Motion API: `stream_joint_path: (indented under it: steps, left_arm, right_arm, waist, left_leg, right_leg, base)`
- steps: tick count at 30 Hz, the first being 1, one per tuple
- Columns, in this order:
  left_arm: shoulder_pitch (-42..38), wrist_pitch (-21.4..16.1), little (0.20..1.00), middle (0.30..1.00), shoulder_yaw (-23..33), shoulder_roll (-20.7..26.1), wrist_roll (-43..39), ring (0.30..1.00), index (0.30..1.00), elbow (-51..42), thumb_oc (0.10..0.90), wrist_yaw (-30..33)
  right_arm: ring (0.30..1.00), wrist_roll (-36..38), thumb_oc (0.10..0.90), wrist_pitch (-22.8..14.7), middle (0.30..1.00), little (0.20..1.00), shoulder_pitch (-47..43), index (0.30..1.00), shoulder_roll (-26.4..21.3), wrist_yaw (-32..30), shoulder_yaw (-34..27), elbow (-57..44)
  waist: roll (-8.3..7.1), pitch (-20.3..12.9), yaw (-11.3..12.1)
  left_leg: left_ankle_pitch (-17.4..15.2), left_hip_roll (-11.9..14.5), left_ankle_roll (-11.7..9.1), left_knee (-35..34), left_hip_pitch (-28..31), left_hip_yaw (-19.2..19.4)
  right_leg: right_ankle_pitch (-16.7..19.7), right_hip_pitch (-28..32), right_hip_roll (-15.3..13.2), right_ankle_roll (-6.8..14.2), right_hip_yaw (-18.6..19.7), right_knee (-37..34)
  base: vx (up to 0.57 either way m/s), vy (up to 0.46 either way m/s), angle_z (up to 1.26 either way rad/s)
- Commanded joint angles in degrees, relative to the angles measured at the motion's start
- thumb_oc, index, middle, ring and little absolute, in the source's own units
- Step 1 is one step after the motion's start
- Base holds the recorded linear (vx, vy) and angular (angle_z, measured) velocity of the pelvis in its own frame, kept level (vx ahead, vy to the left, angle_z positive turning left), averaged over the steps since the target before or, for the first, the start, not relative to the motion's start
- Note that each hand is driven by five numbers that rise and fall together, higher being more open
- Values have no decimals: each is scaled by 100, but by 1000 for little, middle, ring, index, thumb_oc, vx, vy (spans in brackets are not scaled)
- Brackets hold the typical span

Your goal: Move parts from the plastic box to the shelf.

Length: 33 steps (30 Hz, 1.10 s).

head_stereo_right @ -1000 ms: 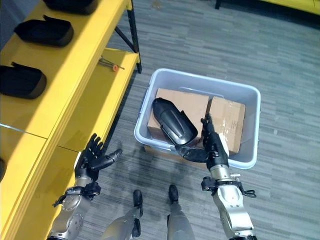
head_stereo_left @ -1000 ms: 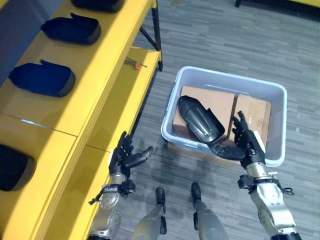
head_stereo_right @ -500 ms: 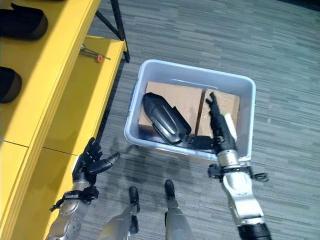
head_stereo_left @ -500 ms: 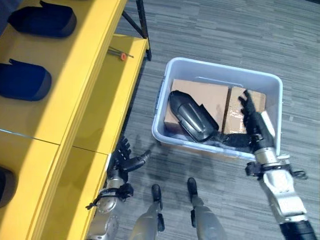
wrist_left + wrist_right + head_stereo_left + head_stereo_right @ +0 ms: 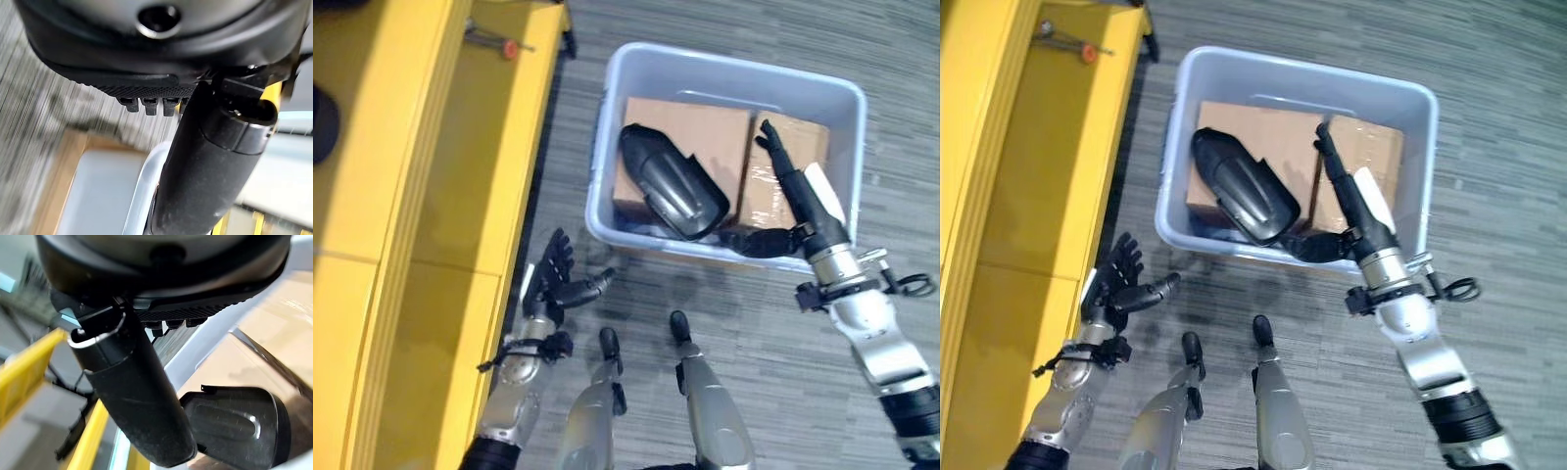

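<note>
The right hand reaches into the plastic box, fingers straight, beside the black part. Next it must grab it.

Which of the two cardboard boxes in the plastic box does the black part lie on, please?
The larger cardboard box, on the shelf side of the plastic box. The black part lies across it; the smaller cardboard box sits under the right hand.

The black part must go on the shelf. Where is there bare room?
The lower yellow shelf is bare from the small tool at its far end to its near end. Inside the plastic box, cardboard boxes and the black part crowd the floor.
</note>
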Motion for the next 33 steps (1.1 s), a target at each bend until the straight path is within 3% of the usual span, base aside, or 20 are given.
stream_joint_path:
  steps: [1, 2, 5, 7, 13, 18, 23, 33]
  left_arm:
    - [372, -479, 1000, 1000, 191, 390, -13, 1000, 1000, -518, 900, 34]
    - [412, -492, 1000, 1000, 195, 359, -3, 1000, 1000, -502, 900, 51]
    - [596, -428, 1000, 1000, 252, 309, -34, 1000, 1000, -630, 900, 63]
    - [683, -409, 1000, 1000, 254, 341, -109, 1000, 1000, -707, 900, 55]
    - [741, -427, 1000, 1000, 194, 322, -173, 1000, 1000, -875, 900, 77]
    - [766, -446, 1000, 1000, 192, 320, -153, 1000, 1000, -899, 900, 157]
    - [816, -527, 1000, 1000, 165, 413, -125, 1000, 1000, -974, 900, 235]
    - [757, -605, 1000, 1000, -62, 413, -67, 1000, 1000, -1006, 900, 275]
  right_arm:
    - [1000, 35, 900, -490, 1000, 1000, -736, 1000, 19, -202, -185, -330]
    - [1000, -70, 900, -449, 1000, 1000, -985, 1000, -322, -207, -96, -294]
    - [1000, -271, 900, -398, 1000, 1000, -1311, 1000, -760, -206, 78, -281]
    - [1000, -546, 900, -354, 1000, 1000, -1895, 1000, -1321, -280, 388, -295]
    - [1000, -1345, 900, -309, 1000, 1000, -2749, 1000, -2171, -490, 892, -307]
    - [1000, -2052, 900, -282, 1000, 1000, -3897, 1000, -2897, -513, 1908, -301]
    - [1000, -3184, 900, -161, 1000, 1000, -5644, 1000, -3490, -654, 3848, 451]
    - [1000, -4849, 900, -126, 1000, 1000, -8190, 1000, -3502, -723, 7020, 1370]
  waist:
    - [-486, -364, 106]
    - [-471, -348, 170]
    - [-442, -287, 228]
    - [-424, -280, 284]
    - [-325, -253, 318]
    - [-240, -185, 350]
    - [-154, -74, 497]
    - [-39, -73, 576]
  left_leg:
    - [-762, 390, -297, 829, 154, -315]
    - [-618, 502, -417, 736, 118, -460]
    - [-333, 743, -568, 458, 201, -491]
    - [-21, 987, -694, -18, 270, -472]
    - [365, 1197, -814, -553, 332, -447]
    - [522, 1316, -898, -689, 246, -480]
    - [646, 1390, -977, -712, 72, -621]
    - [846, 1437, -1067, -712, -294, -813]
  right_leg:
    - [1168, 610, -409, 407, 69, -820]
    - [1027, 543, -291, 376, -203, -692]
    - [902, 477, -161, 344, -474, -463]
    - [758, 377, -15, 310, -672, -372]
    - [515, 131, 112, 252, -811, -51]
    - [280, -194, 131, 195, -915, 410]
    - [-27, -540, 67, 127, -1057, 980]
    - [-328, -1131, -29, 26, -1156, 1590]
  base:
    - [74, -450, -34]
    - [34, -299, 39]
    - [36, -331, 32]
    - [36, -288, -5]
    - [21, -154, -3]
    - [-9, -115, 19]
    - [1, -109, 38]
    - [28, -48, 8]
